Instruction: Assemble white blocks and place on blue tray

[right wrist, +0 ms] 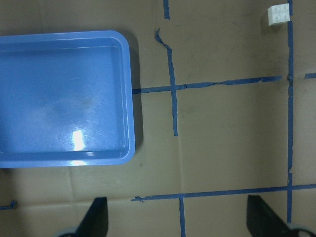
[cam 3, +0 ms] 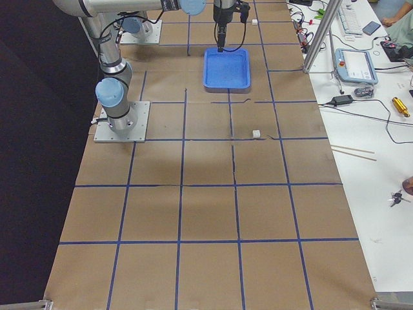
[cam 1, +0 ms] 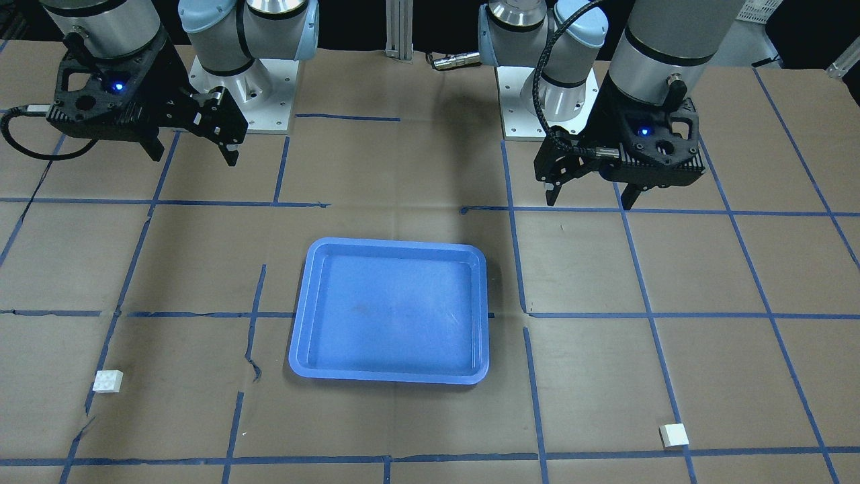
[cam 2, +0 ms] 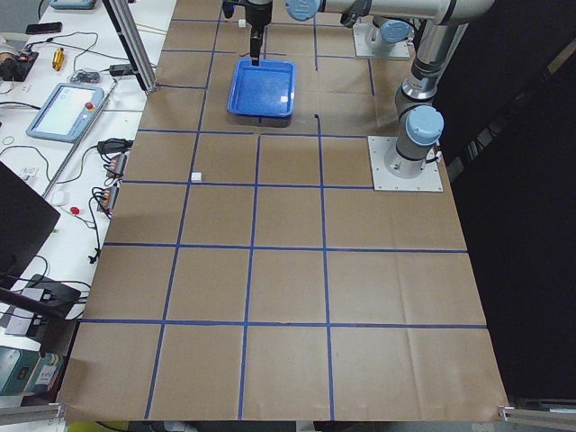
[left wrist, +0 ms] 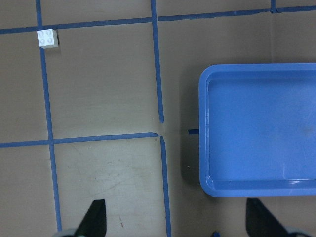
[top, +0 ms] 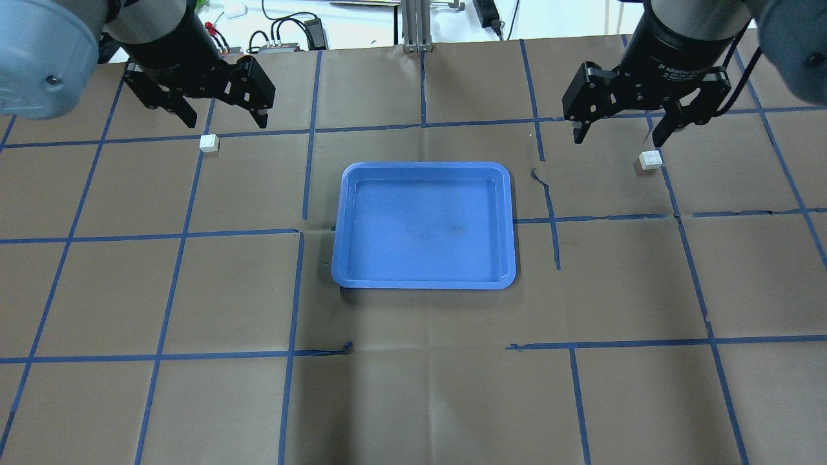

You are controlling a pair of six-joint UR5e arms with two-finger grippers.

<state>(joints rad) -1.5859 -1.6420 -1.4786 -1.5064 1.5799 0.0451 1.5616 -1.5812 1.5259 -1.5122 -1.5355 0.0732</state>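
Note:
The blue tray lies empty in the middle of the table; it also shows in the front view. One white block lies on the table left of the tray, and also shows in the front view and the left wrist view. The other white block lies to the right, and also shows in the front view and the right wrist view. My left gripper and right gripper are open and empty. Each hovers above the table, apart from its block.
Brown paper with a blue tape grid covers the table. The arm bases stand at the robot's edge. Cables, a pendant and tools lie on a white bench past the far edge.

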